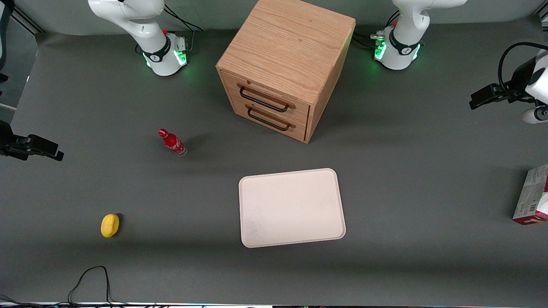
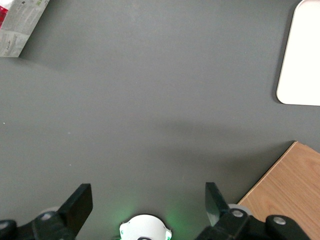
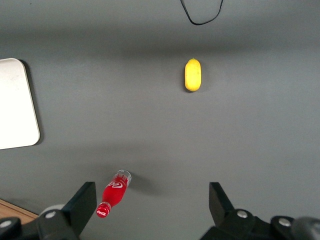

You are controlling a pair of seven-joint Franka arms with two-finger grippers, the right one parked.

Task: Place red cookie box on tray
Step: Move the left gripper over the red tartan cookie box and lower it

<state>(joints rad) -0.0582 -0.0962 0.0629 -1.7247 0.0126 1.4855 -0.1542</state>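
The red cookie box (image 1: 533,196) lies on the grey surface (image 1: 406,179) at the working arm's end, well apart from the empty tray (image 1: 291,207). The left gripper (image 2: 148,200) hovers above bare surface between them, jaws spread and holding nothing. The wooden drawer cabinet (image 1: 284,64) stands farther from the front camera than the tray.

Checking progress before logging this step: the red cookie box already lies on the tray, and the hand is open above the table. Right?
Not quite. The front view shows the tray bare; the red cookie box stands on the table toward the working arm's end. The hand is open above the table, as you said.
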